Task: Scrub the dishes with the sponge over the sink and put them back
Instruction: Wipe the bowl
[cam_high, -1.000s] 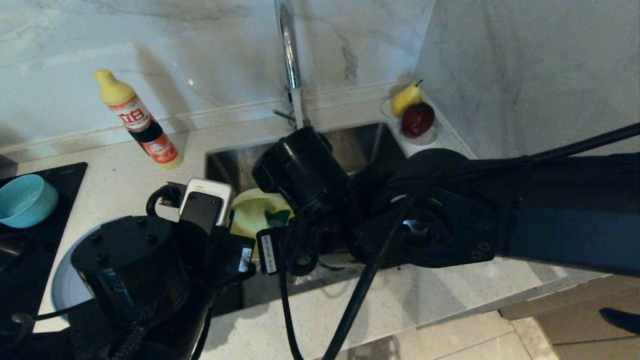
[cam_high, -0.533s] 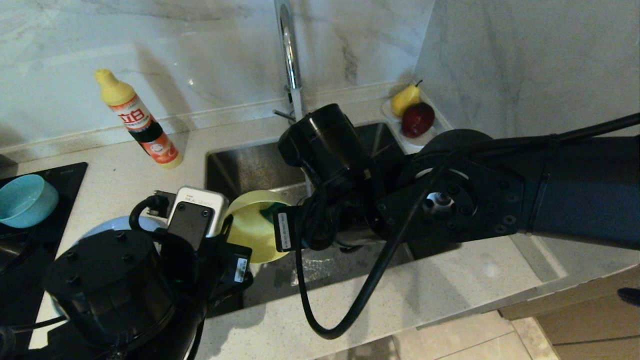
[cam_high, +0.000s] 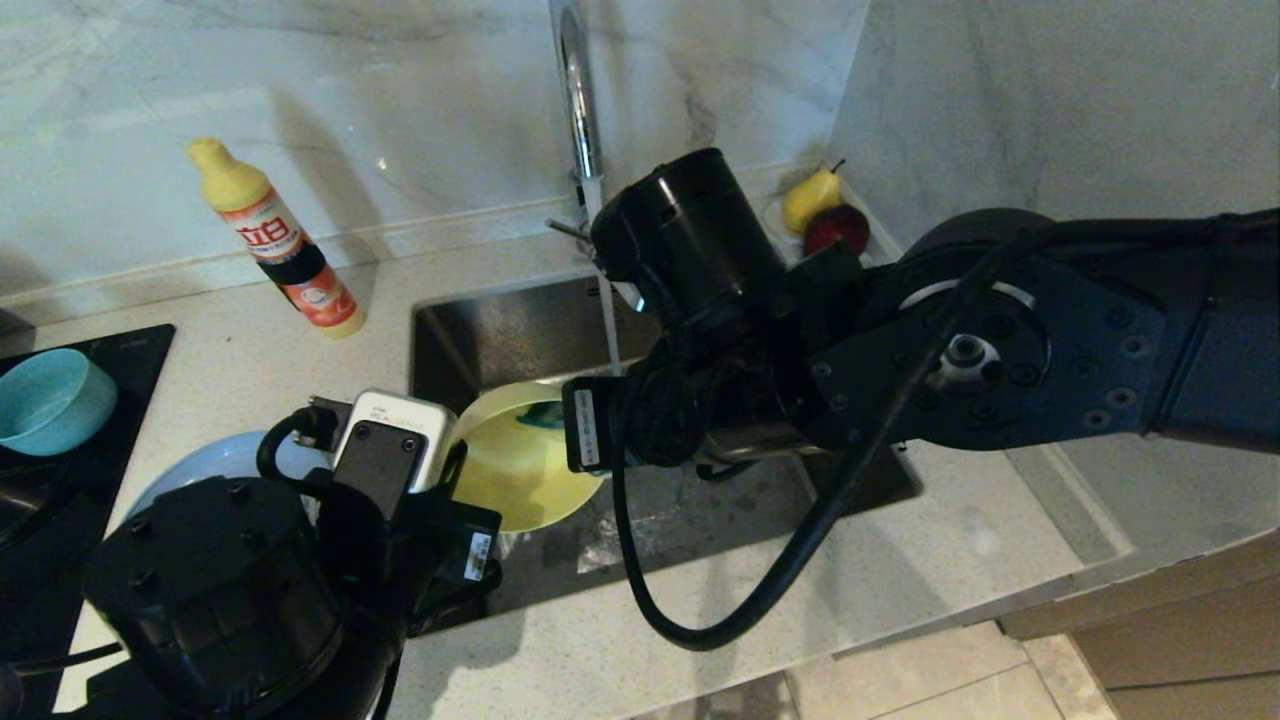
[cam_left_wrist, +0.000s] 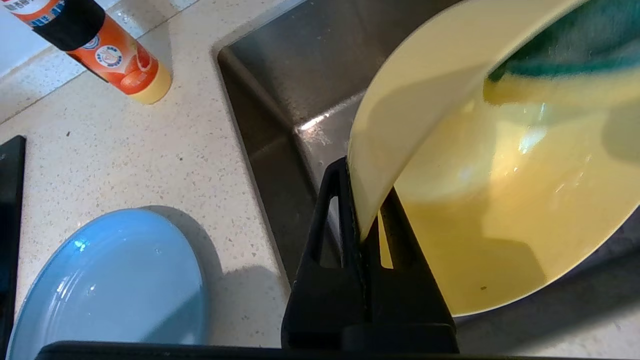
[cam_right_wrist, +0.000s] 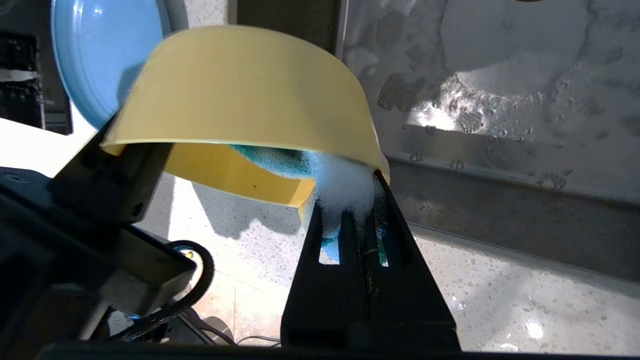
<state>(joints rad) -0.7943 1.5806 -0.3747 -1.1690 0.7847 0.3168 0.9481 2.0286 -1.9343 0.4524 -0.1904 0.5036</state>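
Note:
The yellow bowl (cam_high: 510, 470) hangs tilted on its side over the front left of the sink (cam_high: 500, 320). My left gripper (cam_left_wrist: 362, 185) is shut on the bowl's rim (cam_left_wrist: 370, 165). My right gripper (cam_right_wrist: 350, 195) is shut on the sponge (cam_right_wrist: 270, 159), whose green face presses against the inside of the bowl (cam_right_wrist: 240, 95); white foam covers the fingertips. The grey-blue plate (cam_high: 215, 460) lies on the counter left of the sink. The teal bowl (cam_high: 50, 400) sits on the hob at the far left.
The tall tap (cam_high: 575, 90) stands behind the sink, a thin stream of water falling from it. A detergent bottle (cam_high: 275, 240) stands at the back left. A white saucer with a pear and an apple (cam_high: 825, 215) sits in the back right corner. The black hob (cam_high: 40, 510) is at the left edge.
My right arm has swung up and back toward the tap, with the sponge still in the bowl. The left arm has shifted a little, and more of the yellow bowl shows.

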